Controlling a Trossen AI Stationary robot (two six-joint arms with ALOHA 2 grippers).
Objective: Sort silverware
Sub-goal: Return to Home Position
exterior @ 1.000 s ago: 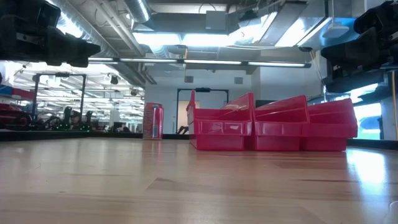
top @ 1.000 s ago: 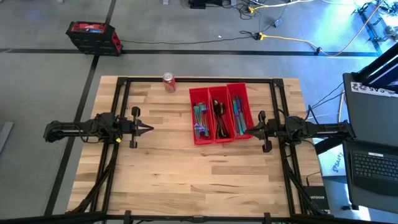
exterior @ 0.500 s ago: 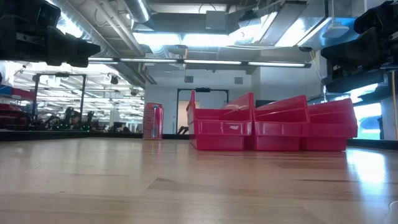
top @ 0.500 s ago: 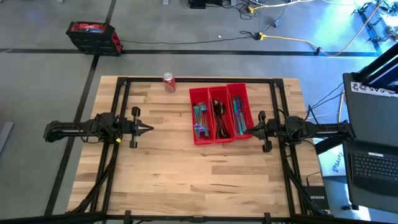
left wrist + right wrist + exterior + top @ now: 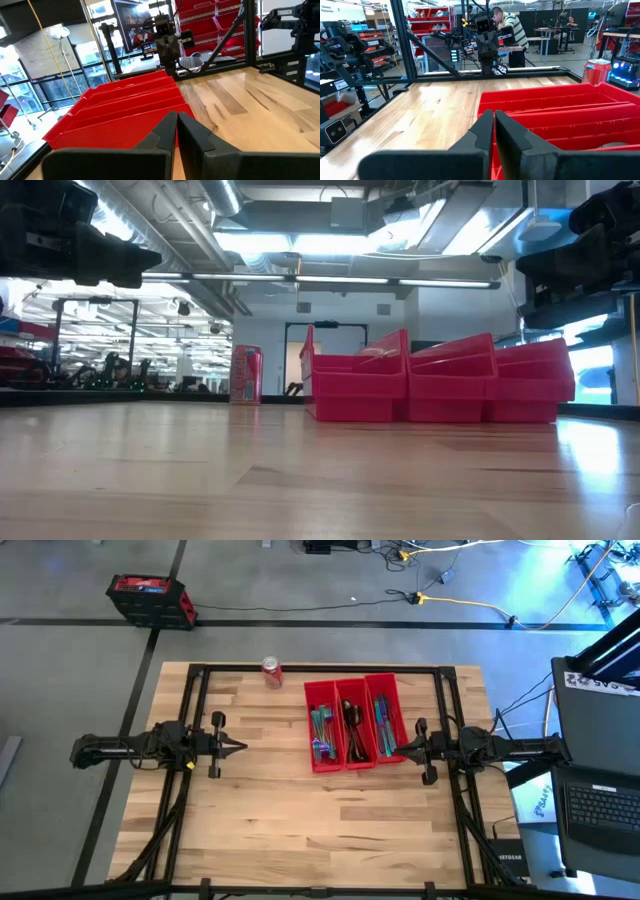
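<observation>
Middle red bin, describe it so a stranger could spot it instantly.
On the wooden table, three long red bins sit side by side near the right gripper. Take the centre one. It alone holds dark spoons; its neighbours hold blue-teal silverware.

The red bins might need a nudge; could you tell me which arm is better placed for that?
Right, probably. The right gripper hangs just beside the right side of the red bins, while the left gripper waits across a stretch of bare table from them.
</observation>
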